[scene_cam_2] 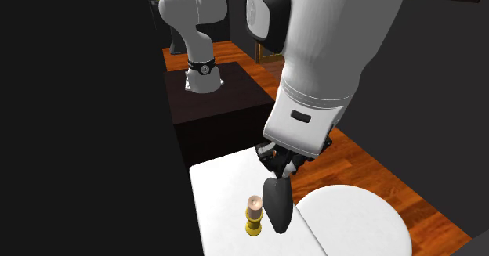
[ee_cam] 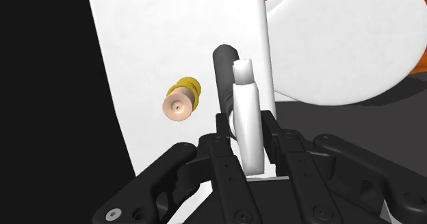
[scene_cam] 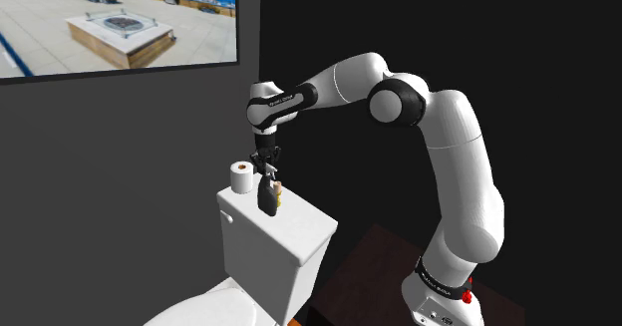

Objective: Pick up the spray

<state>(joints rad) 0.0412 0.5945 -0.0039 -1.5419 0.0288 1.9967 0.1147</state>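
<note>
Clamping the dark spray (scene_cam_2: 277,207), claw (ee_cam: 248,133) hangs over the toilet tank (scene_cam_2: 223,211).

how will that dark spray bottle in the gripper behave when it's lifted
Likely rigid: the dark teardrop-shaped spray bottle shows no dent in the shut black gripper. It might pivot, being gripped at its narrow top with the wider body below. The small tan candle on a yellow holder stands close beside it, so a swing could tip that.
</note>
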